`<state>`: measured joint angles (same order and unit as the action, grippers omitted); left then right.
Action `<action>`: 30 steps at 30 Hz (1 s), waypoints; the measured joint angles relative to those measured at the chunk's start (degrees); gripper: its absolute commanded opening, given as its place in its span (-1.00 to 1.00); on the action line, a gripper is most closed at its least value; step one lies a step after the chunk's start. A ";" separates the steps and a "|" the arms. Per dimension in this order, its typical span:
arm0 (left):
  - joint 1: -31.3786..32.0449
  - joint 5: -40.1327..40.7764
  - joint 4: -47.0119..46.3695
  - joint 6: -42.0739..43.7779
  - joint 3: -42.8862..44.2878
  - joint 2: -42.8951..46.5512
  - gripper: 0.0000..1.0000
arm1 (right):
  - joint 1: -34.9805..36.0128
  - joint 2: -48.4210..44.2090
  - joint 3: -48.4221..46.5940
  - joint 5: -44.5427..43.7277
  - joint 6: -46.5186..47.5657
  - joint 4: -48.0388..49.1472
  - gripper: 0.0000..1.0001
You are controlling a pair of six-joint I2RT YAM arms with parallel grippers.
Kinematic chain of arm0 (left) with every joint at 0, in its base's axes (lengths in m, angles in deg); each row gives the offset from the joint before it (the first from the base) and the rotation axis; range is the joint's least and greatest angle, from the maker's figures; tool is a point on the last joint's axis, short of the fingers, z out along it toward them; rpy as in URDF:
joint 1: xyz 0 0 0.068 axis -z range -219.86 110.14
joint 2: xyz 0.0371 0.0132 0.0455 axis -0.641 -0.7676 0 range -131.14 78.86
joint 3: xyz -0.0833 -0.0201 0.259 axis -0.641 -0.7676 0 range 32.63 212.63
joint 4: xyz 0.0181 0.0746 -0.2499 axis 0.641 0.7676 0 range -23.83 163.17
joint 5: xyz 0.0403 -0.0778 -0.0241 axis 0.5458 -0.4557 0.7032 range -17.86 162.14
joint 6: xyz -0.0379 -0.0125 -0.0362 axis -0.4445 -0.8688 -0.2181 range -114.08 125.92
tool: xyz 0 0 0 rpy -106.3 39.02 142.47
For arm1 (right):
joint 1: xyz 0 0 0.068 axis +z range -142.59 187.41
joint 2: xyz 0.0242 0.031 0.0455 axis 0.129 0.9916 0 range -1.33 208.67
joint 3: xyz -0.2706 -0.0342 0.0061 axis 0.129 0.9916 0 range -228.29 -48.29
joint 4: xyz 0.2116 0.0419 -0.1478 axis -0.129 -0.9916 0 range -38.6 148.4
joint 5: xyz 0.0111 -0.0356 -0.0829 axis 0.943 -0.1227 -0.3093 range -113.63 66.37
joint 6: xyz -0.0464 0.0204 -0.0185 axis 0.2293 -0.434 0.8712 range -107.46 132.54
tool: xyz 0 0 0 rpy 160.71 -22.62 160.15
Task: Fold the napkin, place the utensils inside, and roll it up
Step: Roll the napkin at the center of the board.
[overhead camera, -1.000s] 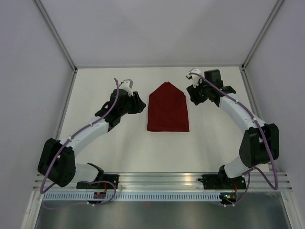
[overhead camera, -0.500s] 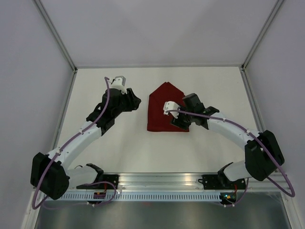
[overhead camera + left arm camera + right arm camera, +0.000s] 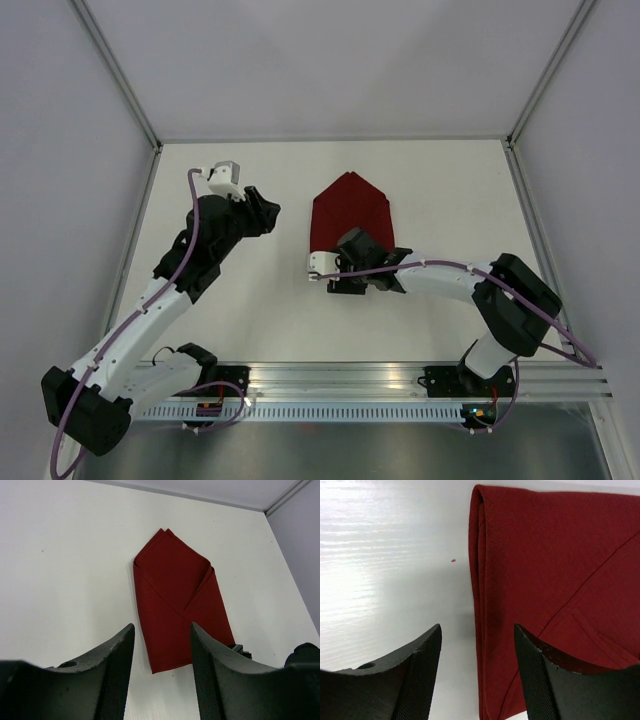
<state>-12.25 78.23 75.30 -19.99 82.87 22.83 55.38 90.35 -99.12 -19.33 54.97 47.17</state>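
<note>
From overhead: napkin (image 3: pixel 352 210) folded into pointed pocket; right gripper (image 3: pixel 345 278) at its near edge, left gripper (image 3: pixel 265 213) off its left side. Left wrist: jaws spread, empty. Right wrist: jaws spread astride napkin's layered edge. No utensils visible. Probably starting the roll; next, pinch that edge.

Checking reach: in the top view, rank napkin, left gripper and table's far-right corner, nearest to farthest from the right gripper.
1. napkin, centre, overlapped by the right gripper.
2. left gripper, to the left.
3. table's far-right corner, back right.
</note>
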 measured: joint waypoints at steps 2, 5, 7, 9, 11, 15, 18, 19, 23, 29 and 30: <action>-0.13 0.28 0.83 0.31 -0.02 0.39 0.08 | 0.26 0.94 0.61 -1.57 0.31 1.46 0.32; -0.22 0.83 1.51 0.55 -0.50 1.20 0.08 | 0.31 2.10 1.07 -3.63 0.94 3.56 0.32; -0.28 0.94 1.64 0.57 -1.01 1.64 0.08 | 0.31 2.73 1.33 -4.83 1.38 5.18 0.33; -0.28 1.07 1.70 0.63 -1.42 1.79 0.08 | 0.31 3.43 1.66 -5.66 1.79 6.47 0.33; -0.28 1.14 1.77 0.72 -1.84 1.79 0.08 | 0.31 4.17 1.88 -6.19 2.40 7.48 0.33; -0.28 1.14 1.90 0.79 -2.32 1.79 0.08 | 0.31 4.87 1.88 -6.88 3.54 9.33 0.33; -0.28 1.09 1.90 1.01 -2.49 1.77 0.08 | 0.28 5.20 1.77 -6.91 4.33 9.68 0.31; -0.28 1.07 1.92 1.14 -2.56 1.75 0.08 | 0.20 5.42 1.57 -6.80 4.50 9.62 0.29; -0.28 0.83 1.90 1.53 -2.64 1.38 0.08 | -0.68 6.60 -0.02 -5.64 5.22 8.63 0.23; -0.28 -0.31 1.88 2.01 -2.69 0.04 0.08 | -2.51 7.63 -1.88 -2.47 6.27 5.81 0.06; -0.28 -0.59 1.90 2.10 -2.69 -0.35 0.07 | -2.71 7.96 -2.49 -1.86 6.51 4.81 0.02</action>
<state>-12.53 77.64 77.20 -17.89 80.18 22.48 52.67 98.30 -101.61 -21.19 61.48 51.98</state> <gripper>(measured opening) 0.536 0.537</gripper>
